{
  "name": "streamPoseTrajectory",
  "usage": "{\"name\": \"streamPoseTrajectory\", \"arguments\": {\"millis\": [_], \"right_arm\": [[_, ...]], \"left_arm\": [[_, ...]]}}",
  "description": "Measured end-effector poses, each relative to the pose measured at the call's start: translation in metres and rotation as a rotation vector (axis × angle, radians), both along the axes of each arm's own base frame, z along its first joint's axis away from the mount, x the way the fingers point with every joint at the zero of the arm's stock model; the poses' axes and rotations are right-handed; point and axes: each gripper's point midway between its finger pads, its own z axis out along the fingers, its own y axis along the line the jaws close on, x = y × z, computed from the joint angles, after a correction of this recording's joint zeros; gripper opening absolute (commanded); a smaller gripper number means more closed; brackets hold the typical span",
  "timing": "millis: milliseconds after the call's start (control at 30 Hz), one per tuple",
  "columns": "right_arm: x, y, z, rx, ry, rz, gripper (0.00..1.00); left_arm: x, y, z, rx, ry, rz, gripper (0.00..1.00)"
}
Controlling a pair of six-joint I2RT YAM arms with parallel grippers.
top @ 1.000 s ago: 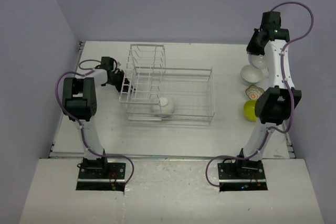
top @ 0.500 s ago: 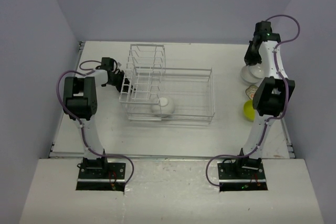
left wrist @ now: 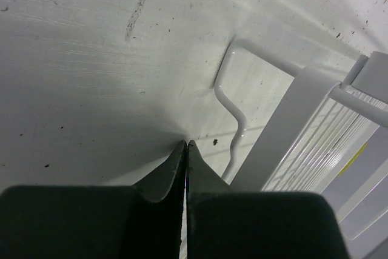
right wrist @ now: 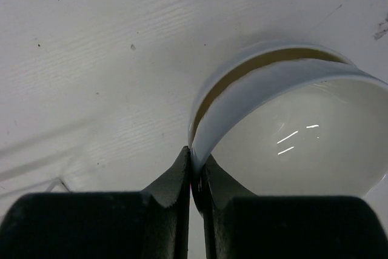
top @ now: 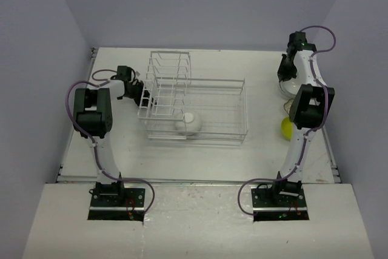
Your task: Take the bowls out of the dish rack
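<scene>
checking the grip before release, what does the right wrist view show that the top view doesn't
Right wrist only: the right gripper shut on the rim of the held bowl, white, seemingly sitting inside a second bowl with a brownish inside. Top only: the rack with one white bowl inside, the left gripper at its left end, a yellow bowl. Both: the table and the right arm's end.

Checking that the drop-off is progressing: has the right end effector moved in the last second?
Yes. In the top view the right end effector, gripping a white bowl, has shifted nearer the stationary lime-yellow bowl.
</scene>
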Motion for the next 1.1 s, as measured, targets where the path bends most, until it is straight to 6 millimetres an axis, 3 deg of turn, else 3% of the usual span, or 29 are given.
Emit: {"name": "streamPoseTrajectory", "arguments": {"millis": [133, 400, 433, 467, 600, 700, 733, 833, 900, 1000, 1100], "right_arm": [[0.006, 0.003, -0.013, 0.011, 0.011, 0.018, 0.00], [0.010, 0.005, -0.014, 0.016, 0.007, 0.033, 0.01], [0.010, 0.005, -0.014, 0.016, 0.007, 0.034, 0.09], [0.010, 0.006, -0.014, 0.016, 0.007, 0.036, 0.26], [0.011, 0.007, -0.014, 0.013, 0.007, 0.046, 0.39], [0.011, 0.010, -0.013, 0.006, 0.006, 0.051, 0.54], [0.012, 0.011, -0.012, 0.002, 0.006, 0.054, 0.63], [0.012, 0.015, -0.006, -0.013, 0.000, 0.066, 0.71], [0.011, 0.016, 0.005, -0.032, -0.014, 0.068, 0.74], [0.005, 0.026, 0.048, -0.063, -0.079, 0.079, 0.74], [-0.008, 0.059, 0.112, -0.058, -0.201, 0.128, 0.50]], "left_arm": [[0.001, 0.000, 0.000, 0.000, -0.002, 0.000, 0.00], [0.001, 0.000, 0.000, 0.000, -0.002, 0.000, 0.00], [0.001, 0.000, 0.000, 0.001, -0.002, 0.000, 0.00], [0.001, 0.000, 0.000, 0.000, -0.002, 0.000, 0.00], [0.001, 0.000, 0.000, 0.000, -0.002, 0.000, 0.00], [0.001, 0.000, 0.000, 0.000, -0.002, 0.000, 0.00], [0.001, 0.000, 0.000, 0.000, -0.001, 0.000, 0.00], [0.001, 0.000, 0.000, 0.000, -0.002, 0.000, 0.00], [0.001, 0.000, 0.000, 0.001, -0.003, 0.000, 0.00], [0.000, 0.001, 0.000, 0.007, -0.002, 0.003, 0.00], [-0.004, 0.002, 0.000, 0.011, 0.003, 0.005, 0.00]]}}
